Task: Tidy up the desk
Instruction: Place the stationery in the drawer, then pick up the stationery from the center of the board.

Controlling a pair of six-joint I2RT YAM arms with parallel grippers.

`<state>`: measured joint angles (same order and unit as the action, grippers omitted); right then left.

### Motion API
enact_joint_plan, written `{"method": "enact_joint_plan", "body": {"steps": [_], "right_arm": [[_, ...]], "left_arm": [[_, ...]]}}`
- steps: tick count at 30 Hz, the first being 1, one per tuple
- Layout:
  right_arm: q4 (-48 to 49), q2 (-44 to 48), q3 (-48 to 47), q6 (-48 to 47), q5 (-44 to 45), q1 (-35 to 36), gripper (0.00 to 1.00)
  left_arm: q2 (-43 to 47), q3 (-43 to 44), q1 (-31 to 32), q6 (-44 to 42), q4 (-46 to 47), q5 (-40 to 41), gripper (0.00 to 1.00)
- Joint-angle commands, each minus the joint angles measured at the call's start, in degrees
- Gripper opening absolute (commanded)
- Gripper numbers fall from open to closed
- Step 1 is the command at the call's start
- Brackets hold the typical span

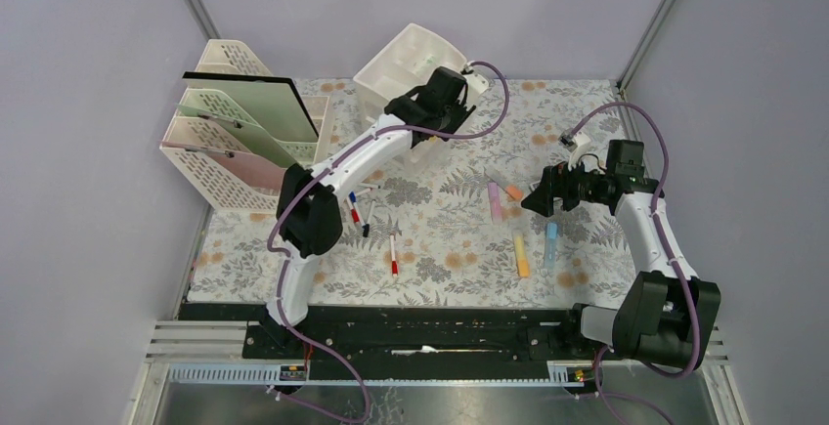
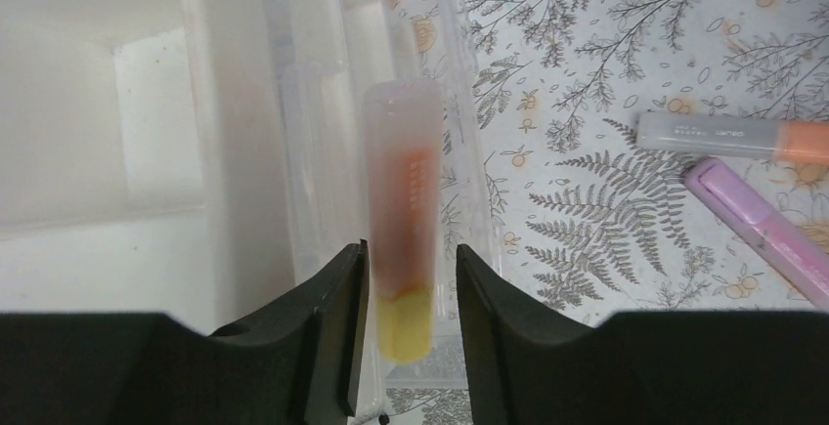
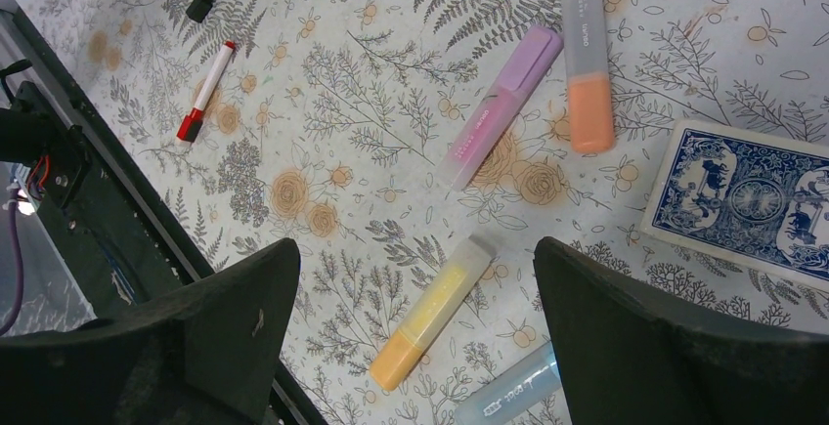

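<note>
While right gripper [image 3: 415, 254] gapes — left gripper [image 2: 411, 259] releases highlighter [image 2: 403, 181].

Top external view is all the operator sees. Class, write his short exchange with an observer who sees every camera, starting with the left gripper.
Operator: Is the left gripper holding anything?
Observer: No. The left gripper has just released a yellow highlighter with a clear cap, at the edge of the white drawer unit.
Operator: What is under the right gripper?
Observer: The right gripper hangs open; a blue-backed playing card lies on the desk below it.
</note>
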<state>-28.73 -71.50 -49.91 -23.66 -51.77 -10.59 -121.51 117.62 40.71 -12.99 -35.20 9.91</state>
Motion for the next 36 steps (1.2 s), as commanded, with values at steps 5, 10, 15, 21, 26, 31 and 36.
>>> {"method": "enact_joint_plan", "body": {"steps": [5,10,15,21,26,31,36], "right_arm": [[1.4,1.5,0.3,0.2,-1.8,-0.4,0.97],[1.3,0.8,-0.2,0.2,-1.6,-0.4,0.97],[0.4,0.2,-0.7,-1.2,-1.5,-0.4,0.96],[-3.0,-2.5,-3.0,-6.5,0.1,-0.4,0.96],[-5.4,-6.3,-5.8,-12.0,1.6,-0.2,0.95],[-7.0,-10.4,-9.1,-15.9,5.8,2.0,0.95],[-6.8,-14.6,-12.6,-17.6,13.2,7.2,0.95]], "left_arm": [[1.2,3.7,-0.1,5.4,3.9,0.7,0.56],[5.1,2.2,-0.1,9.0,3.9,-1.3,0.61],[11.9,-4.9,-0.2,14.1,6.6,-3.6,0.7],[26.6,-22.4,-2.1,21.1,17.9,-6.0,0.89],[39.5,-37.2,-8.5,31.0,27.7,-13.4,0.99],[49.7,-50.8,-14.9,38.7,32.6,-17.5,0.99],[56.2,-58.7,-17.5,42.1,32.6,-17.1,0.99]]}}
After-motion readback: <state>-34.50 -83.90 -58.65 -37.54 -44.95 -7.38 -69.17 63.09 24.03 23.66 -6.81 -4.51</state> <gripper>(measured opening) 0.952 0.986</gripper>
